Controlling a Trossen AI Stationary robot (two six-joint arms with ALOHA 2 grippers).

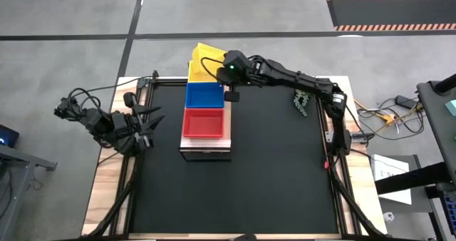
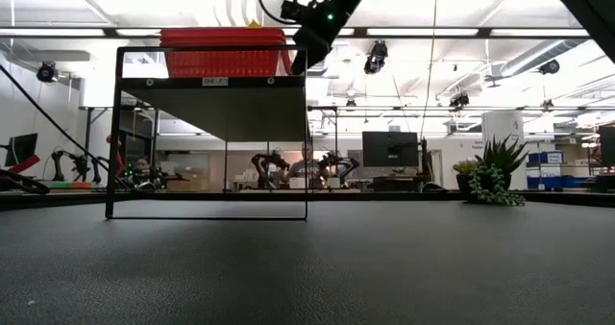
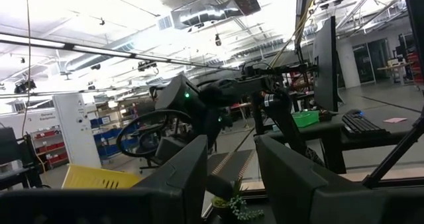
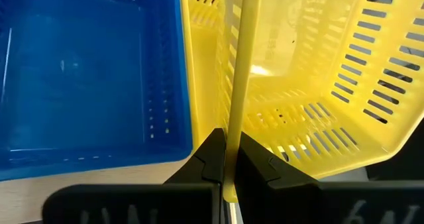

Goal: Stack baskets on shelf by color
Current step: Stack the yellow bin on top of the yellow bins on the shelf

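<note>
The shelf (image 1: 205, 147) stands on the black table, and its wood-grain top bears baskets in a row. A red basket (image 1: 204, 122) sits at the near end, also seen as red basket (image 2: 226, 51). A blue basket (image 1: 204, 95) sits in the middle, also blue basket (image 4: 79, 71). At the far end a yellow basket (image 1: 203, 58) is tilted, also yellow basket (image 4: 311, 98). My right gripper (image 1: 221, 72) is over it, shut on its rim. My left gripper (image 1: 148, 123) waits open at the table's left edge. My right gripper (image 4: 231, 144) pinches the yellow basket's side-wall rim (image 4: 237, 85) between its two fingers, one finger inside the basket and one outside. The fingers come from above, on the side next to the blue basket. The basket sits tilted over the shelf's far end; what its underside rests on is hidden.
A small green plant (image 1: 302, 102) lies on the table to the right of the shelf, under the right arm. The black tabletop (image 1: 271, 170) is bare on the right and near sides. Cables and a desk stand beyond the table's right edge.
</note>
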